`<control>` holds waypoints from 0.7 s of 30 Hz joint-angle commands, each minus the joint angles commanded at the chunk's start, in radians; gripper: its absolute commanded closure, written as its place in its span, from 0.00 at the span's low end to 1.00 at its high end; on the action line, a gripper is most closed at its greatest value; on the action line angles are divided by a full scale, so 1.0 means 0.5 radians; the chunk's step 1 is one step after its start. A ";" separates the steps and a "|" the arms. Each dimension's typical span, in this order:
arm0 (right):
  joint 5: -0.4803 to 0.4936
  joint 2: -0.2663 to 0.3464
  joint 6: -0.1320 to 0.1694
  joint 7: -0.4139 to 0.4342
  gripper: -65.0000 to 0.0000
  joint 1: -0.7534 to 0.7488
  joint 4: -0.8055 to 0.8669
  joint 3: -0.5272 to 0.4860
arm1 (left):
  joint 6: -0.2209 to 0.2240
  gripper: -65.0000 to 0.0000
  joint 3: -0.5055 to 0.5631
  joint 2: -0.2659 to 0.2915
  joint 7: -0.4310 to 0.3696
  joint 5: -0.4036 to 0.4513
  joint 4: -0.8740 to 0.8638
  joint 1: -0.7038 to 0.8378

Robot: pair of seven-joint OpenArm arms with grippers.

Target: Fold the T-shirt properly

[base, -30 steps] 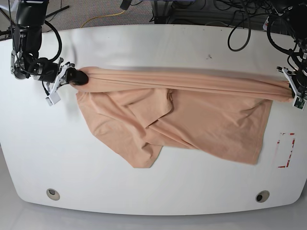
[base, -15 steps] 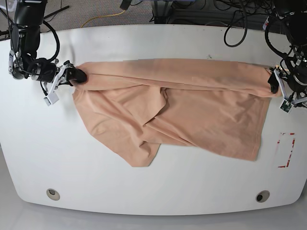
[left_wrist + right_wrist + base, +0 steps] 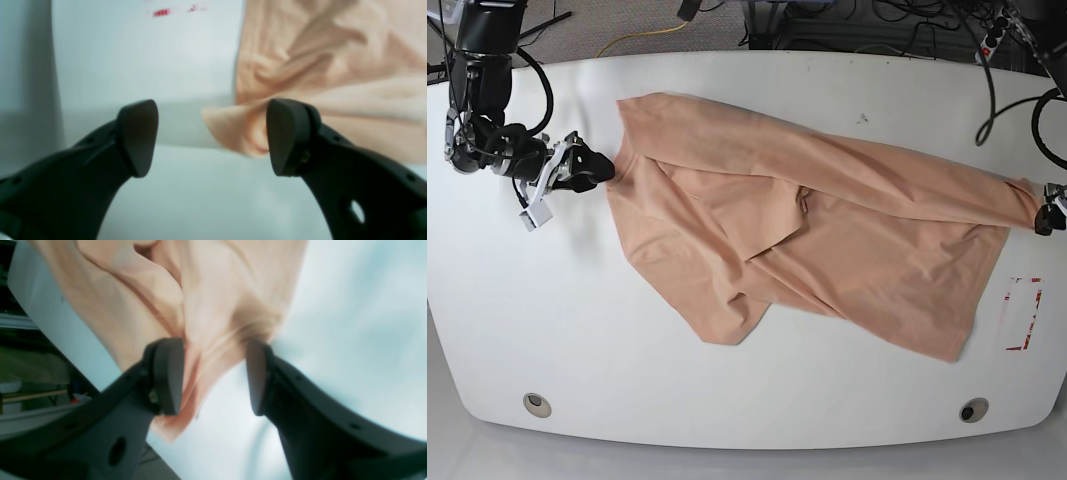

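Even, bright overhead light fills the base view; the white surface [image 3: 757,400] shows mild glare and its edges bow with wide-angle distortion. The T-shirt [image 3: 827,230] casts only a thin soft shadow. Both wrist views are soft and out of focus: the left tool [image 3: 206,136] and right tool [image 3: 213,376] are dark, blurred shapes, with smeared cloth behind.

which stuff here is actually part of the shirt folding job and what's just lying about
Part of the job:
- T-shirt, spread rumpled on the table
- left tool, open beside a shirt corner
- right tool, open, with cloth between its pads

Just there:
- white table
- red markings on the table
- cables behind the table
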 joint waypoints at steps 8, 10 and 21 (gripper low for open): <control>-0.003 -0.178 0.000 0.003 0.54 -0.071 0.104 0.000 | 0.000 0.28 0.209 -0.018 0.000 -0.261 -0.080 -0.163; -0.006 -0.224 0.000 0.003 0.54 -0.092 0.144 0.000 | 0.000 0.28 0.215 -0.015 0.000 -0.264 -0.080 -0.209; -0.353 -0.427 0.000 0.000 0.54 -0.430 0.537 0.218 | 0.000 0.29 0.203 -0.018 -0.307 0.095 0.215 -0.150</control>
